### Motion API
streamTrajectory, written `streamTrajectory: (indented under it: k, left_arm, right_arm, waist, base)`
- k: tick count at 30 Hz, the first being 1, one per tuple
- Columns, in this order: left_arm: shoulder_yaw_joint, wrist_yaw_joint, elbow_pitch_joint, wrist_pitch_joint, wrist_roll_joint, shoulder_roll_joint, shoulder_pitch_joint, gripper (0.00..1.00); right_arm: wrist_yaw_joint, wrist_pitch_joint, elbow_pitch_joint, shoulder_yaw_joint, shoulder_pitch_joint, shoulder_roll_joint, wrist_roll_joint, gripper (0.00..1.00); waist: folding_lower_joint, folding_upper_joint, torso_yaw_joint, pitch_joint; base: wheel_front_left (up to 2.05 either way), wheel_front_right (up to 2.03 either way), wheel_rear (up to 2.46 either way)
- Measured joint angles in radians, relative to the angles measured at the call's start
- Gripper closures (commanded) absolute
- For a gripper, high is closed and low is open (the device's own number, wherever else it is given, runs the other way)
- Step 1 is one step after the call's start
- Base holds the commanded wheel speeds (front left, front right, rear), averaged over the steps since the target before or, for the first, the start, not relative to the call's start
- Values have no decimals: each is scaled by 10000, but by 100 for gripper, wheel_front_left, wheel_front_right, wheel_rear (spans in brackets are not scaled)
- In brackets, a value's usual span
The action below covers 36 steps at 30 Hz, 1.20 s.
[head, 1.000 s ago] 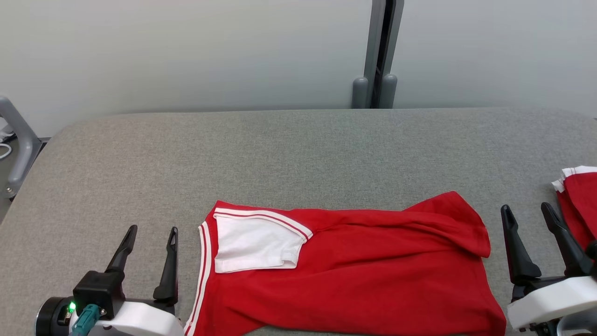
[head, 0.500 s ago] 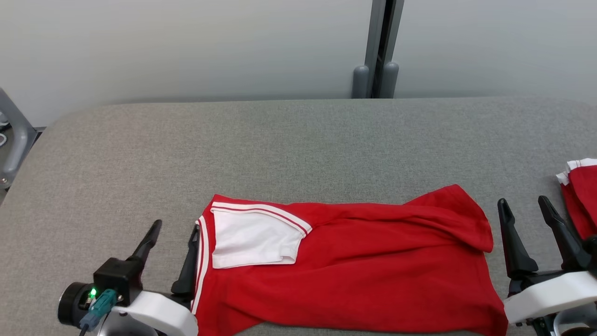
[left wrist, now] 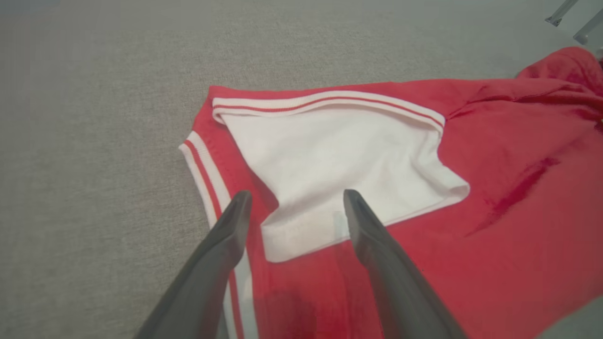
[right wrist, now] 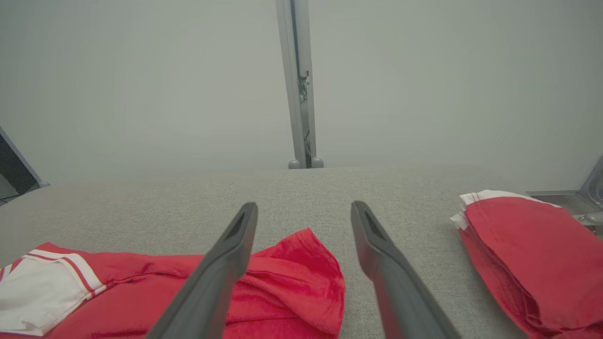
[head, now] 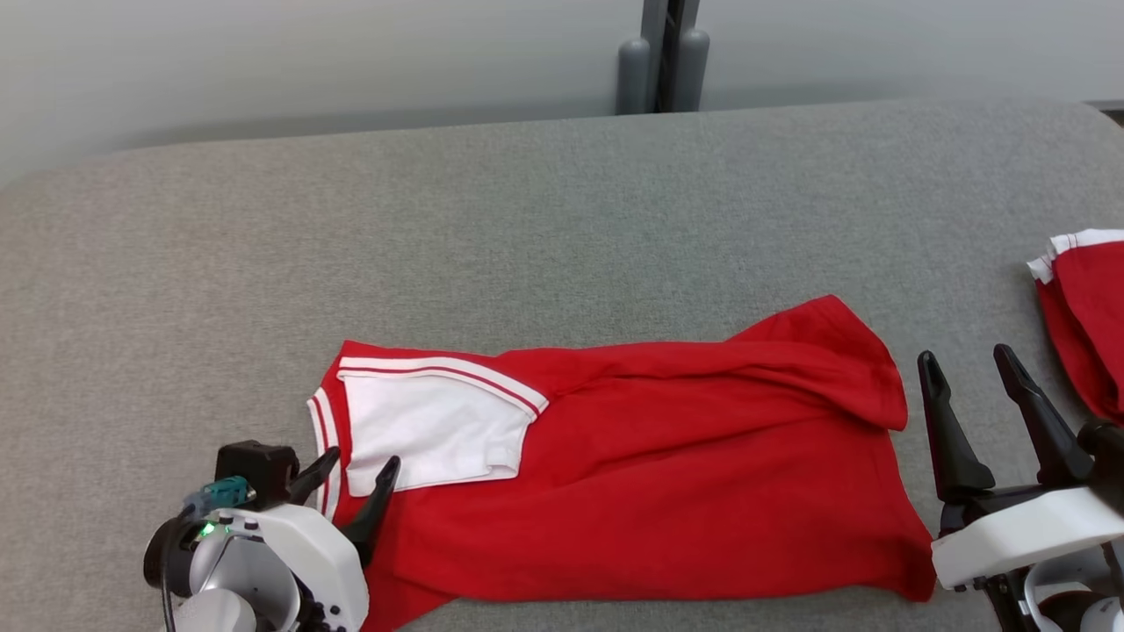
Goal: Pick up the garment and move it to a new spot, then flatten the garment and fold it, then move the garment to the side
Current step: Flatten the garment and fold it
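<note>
While the garment [head: 632, 474] lies spread but creased near the front edge of the table [head: 527, 219], neither gripper has hold of it: L gripper [head: 362, 458] is wide apart & empty, low over the garment's left end, one finger [left wrist: 221, 249] above the striped trim [left wrist: 207, 179], the other above the white panel [left wrist: 339, 160]; can't tell if tips touch cloth. R gripper [head: 964, 355] is wide apart & empty too, off the cloth, just beside the right edge, btwn garment and a 2nd red piece [head: 1084, 325] lying folded at far right. Right-rear corner of garment is flopped over on itself w/ a ridge along the back edge, so not flat yet. My read: flatten/fold step, L side set for a pinch on the left edge; could equally be the first pick-up, frames don't settle it. Next move needs L tips down onto the trim, pinching the top layer only, then close; R prob needs to come in to the flopped corner so both ends get tension. Risk: white panel looks loose, may drag
</note>
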Motion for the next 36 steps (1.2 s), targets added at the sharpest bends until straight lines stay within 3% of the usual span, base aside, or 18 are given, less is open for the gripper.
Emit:
streamTrajectory:
  k: [4, 5, 6, 7, 13, 20, 30, 31, 32, 33, 36]
  left_arm:
    - [73, -213, 568, -17, -178, -48, -307, 2]
    - [90, -255, 662, -54, -228, -79, -360, 52]
    - [84, -385, 871, -46, -307, -96, -453, 87]
    - [86, -405, 955, -48, -326, -100, -479, 100]
    - [58, -483, 1191, -265, -276, -115, -757, 100]
    - [-38, -472, 1093, -384, -69, -94, -1043, 100]
    - [-207, -424, 698, -487, 123, -75, -1228, 100]
    - [-209, -391, 652, -510, 144, -73, -1229, 100]
    - [-209, -380, 591, -548, 163, -75, -1228, 100]
    - [-196, -366, 527, -587, 174, -63, -1227, 100]
    - [-146, -265, 284, -709, 174, -13, -1210, 100]
  right_arm:
    - [0, -52, 92, -13, -84, 4, 29, 0]
    - [0, -77, 121, -25, -86, 4, 31, 0]
    - [0, -86, 186, -25, -113, 6, 75, 0]
    - [0, -86, 215, -33, -146, 6, 105, 0]
    - [0, -4, 803, -73, -375, -84, 309, 0]
    - [0, 150, 3177, 280, -1453, -1081, 771, 0]
    - [2, -111, 6316, 1724, -3217, -1714, 1824, 0]
    - [2, -155, 6473, 1852, -3318, -1732, 2052, 42]
    - [2, -242, 6627, 1967, -3420, -1747, 2224, 64]
    - [2, -290, 6736, 2065, -3521, -1787, 2309, 100]
    - [0, -464, 6845, 2359, -3724, -1944, 2809, 100]
  waist:
    - [0, 0, -179, 274]
    - [0, 0, -206, 331]
    - [0, 0, -245, 421]
    - [0, 0, -261, 456]
    - [0, 0, -291, 601]
    - [0, 0, -149, 777]
    - [0, 0, 279, 1060]
    - [0, 0, 309, 1072]
    - [0, 0, 334, 1074]
    - [0, 0, 347, 1067]
    - [0, 0, 341, 1032]
  base:
    - [0, 0, 0]
    - [0, 0, 0]
    - [0, 0, 0]
    - [0, 0, 0]
    - [0, 0, 0]
    - [0, 0, 0]
    - [0, 0, 0]
    - [0, 0, 0]
    - [0, 0, 0]
    - [0, 0, 0]
    - [0, 0, 0]
